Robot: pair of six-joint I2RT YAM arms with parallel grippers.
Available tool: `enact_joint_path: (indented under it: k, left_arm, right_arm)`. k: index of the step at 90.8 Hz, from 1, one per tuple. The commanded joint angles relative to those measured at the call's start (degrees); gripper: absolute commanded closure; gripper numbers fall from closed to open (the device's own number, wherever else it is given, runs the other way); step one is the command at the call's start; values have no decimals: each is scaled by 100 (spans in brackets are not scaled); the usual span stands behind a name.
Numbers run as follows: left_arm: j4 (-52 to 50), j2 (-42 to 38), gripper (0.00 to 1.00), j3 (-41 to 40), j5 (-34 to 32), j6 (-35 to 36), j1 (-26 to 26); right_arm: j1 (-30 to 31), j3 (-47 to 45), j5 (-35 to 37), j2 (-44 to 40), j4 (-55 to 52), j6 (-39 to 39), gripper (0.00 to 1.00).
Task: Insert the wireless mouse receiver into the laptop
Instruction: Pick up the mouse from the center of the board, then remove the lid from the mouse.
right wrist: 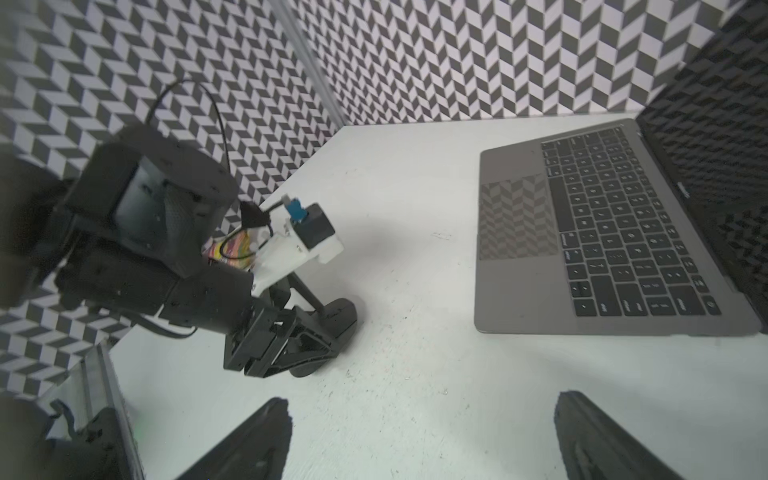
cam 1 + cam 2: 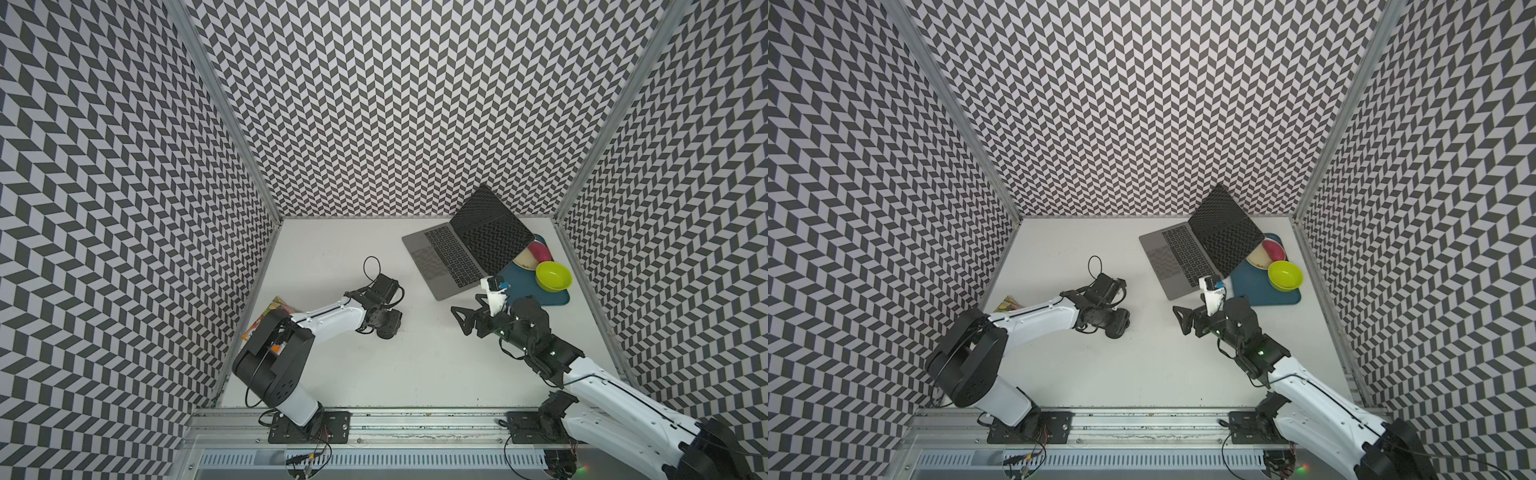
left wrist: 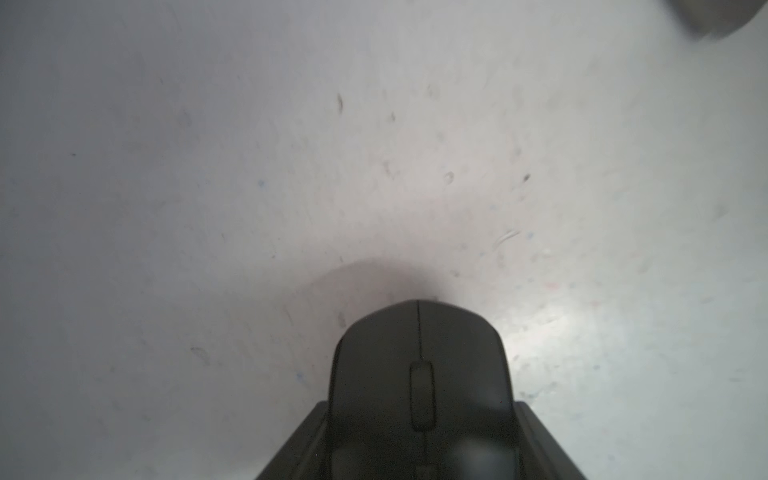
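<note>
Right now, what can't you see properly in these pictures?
The receiver: in no view, too small or hidden.
The laptop ports: right wrist view, too blurred.
The mouse: left wrist view, back cut off by the picture's edge.
The plate: both top views, half behind the laptop.
The packet: both top views, mostly under the left arm.

Black mouse (image 3: 415,345): just above the white table (image 3: 208,166), held between the jaws of the left gripper (image 3: 419,405). Blue tray (image 2: 519,286): near the right gripper (image 1: 419,436), carrying a green bowl (image 2: 553,275), a plate (image 2: 525,260) and a pink item (image 2: 539,251). Colourful packet (image 2: 274,309): well to the left of the left gripper, partly hidden.
</note>
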Motion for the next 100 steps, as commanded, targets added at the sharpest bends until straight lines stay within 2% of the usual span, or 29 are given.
enact_joint_path:
  k: [1, 13, 20, 27, 40, 59, 91, 100]
  left_arm:
    - [1574, -788, 53, -235, 1314, -1173, 214]
    - [3324, -1190, 54, -778, 2322, -2845, 231]
    - [4224, -1274, 56, -1117, 2632, -3705, 209]
    - [4641, -1360, 56, -1300, 2724, -4150, 163]
    - [4841, -1527, 56, -1467, 2758, -4446, 150]
    - [5253, -1603, 57, -1675, 2802, -4832, 109]
    - [5320, -1673, 57, -1729, 2800, -4933, 49]
    - [5374, -1654, 57, -1754, 2836, -4955, 44]
  right_arm:
    - [585, -592, 57, -99, 1400, -667, 0]
    - [1402, -1199, 1040, 186, 2702, -954, 0]
    - [1819, -1103, 1736, 577, 3040, -1069, 0]
    - [2108, -945, 2188, 922, 3377, -1211, 3]
    - [2241, -709, 2310, 1277, 4016, -1410, 9]
    - [2276, -337, 2095, 1826, 4158, -1644, 16]
    - [2410, 46, 2197, 2398, 4397, -1967, 25]
    - [2419, 150, 2236, 2512, 4382, -2084, 30]
